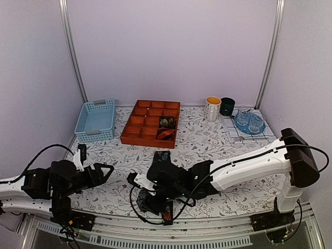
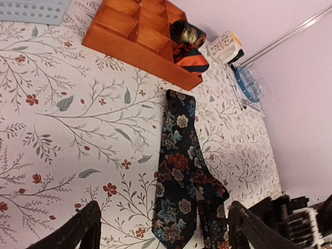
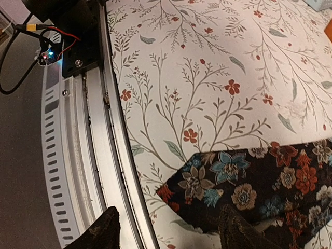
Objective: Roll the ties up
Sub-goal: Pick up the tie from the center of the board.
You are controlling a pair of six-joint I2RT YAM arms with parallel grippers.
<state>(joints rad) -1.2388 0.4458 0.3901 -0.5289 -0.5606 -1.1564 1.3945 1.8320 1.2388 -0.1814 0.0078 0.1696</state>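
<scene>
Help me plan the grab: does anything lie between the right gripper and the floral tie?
Nothing visible does. The open right gripper hovers right at the tie, at its wide end, with only bare tablecloth around it.

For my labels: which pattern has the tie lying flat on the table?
The tie: dark with multicoloured flowers; clearest in left wrist view.

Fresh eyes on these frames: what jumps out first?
A dark floral tie lies flat on the flowered tablecloth near the front edge, with the right tool open above its pointed end. At the back, an orange tray holds a dark rolled tie and a red-and-black one in its right-hand compartments.
</scene>
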